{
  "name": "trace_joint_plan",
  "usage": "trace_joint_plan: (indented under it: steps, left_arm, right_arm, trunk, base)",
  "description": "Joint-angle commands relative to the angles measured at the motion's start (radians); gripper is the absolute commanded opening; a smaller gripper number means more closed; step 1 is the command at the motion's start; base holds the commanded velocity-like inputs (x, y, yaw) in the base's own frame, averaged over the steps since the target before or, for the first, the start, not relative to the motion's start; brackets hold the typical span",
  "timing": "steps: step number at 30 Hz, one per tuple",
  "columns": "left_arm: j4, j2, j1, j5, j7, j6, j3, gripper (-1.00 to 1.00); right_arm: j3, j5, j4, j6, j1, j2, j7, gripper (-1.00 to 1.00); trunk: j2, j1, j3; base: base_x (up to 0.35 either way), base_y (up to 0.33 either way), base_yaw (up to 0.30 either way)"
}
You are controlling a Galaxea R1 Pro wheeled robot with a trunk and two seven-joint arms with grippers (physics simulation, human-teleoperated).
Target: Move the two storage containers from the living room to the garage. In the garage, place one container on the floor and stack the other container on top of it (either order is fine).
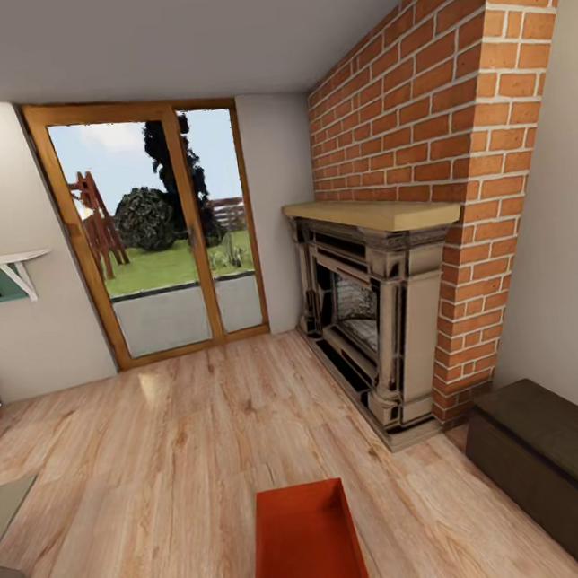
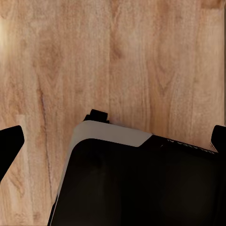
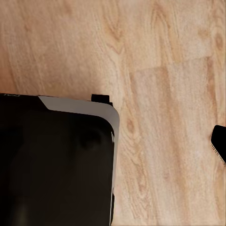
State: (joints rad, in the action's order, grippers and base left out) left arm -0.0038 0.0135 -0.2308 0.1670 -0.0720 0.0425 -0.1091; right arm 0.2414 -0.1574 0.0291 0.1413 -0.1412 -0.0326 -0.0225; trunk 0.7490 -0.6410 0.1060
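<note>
From the head view we see one red-orange storage container (image 1: pixel 307 549) lying open-side up on the light wood-plank floor (image 1: pixel 164 449) of the living room, in front of the brick fireplace (image 1: pixel 378 314) and the glazed patio door (image 1: pixel 160 232). A dark bench (image 1: pixel 564 463) stands at the right wall, and a shelf (image 1: pixel 2 274) hangs at the left.

Our left wrist view adds planks beneath the robot's dark base (image 2: pixel 141 183); dark fingertips (image 2: pixel 9 143) sit at opposite edges, so the left gripper's jaws stand apart, holding nothing. Our right wrist view shows the base (image 3: pixel 56 165) and one fingertip (image 3: pixel 219 141); we cannot tell how those jaws stand.
</note>
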Motion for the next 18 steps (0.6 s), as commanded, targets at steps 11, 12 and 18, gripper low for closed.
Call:
trace_joint_plan:
  steps: [11,12,18]
  left_arm:
    - [0.001,0.000,-0.001,0.002,-0.002,0.003,-0.008,1.00]
    - [0.001,0.000,-0.001,0.002,-0.002,0.003,-0.008,1.00]
    - [0.001,0.000,-0.001,0.002,-0.002,0.003,-0.008,1.00]
  right_arm:
    - [0.009,-0.010,0.003,0.006,-0.001,0.000,-0.001,1.00]
    - [0.009,-0.010,0.003,0.006,-0.001,0.000,-0.001,1.00]
    - [0.009,-0.010,0.003,0.006,-0.001,0.000,-0.001,1.00]
  trunk:
    - [0.001,-0.001,0.002]
    - [0.001,-0.001,0.002]
    - [0.001,-0.001,0.002]
  base:
    - [0.295,0.000,0.000]
    - [0.295,0.000,0.000]
    - [0.284,0.000,0.000]
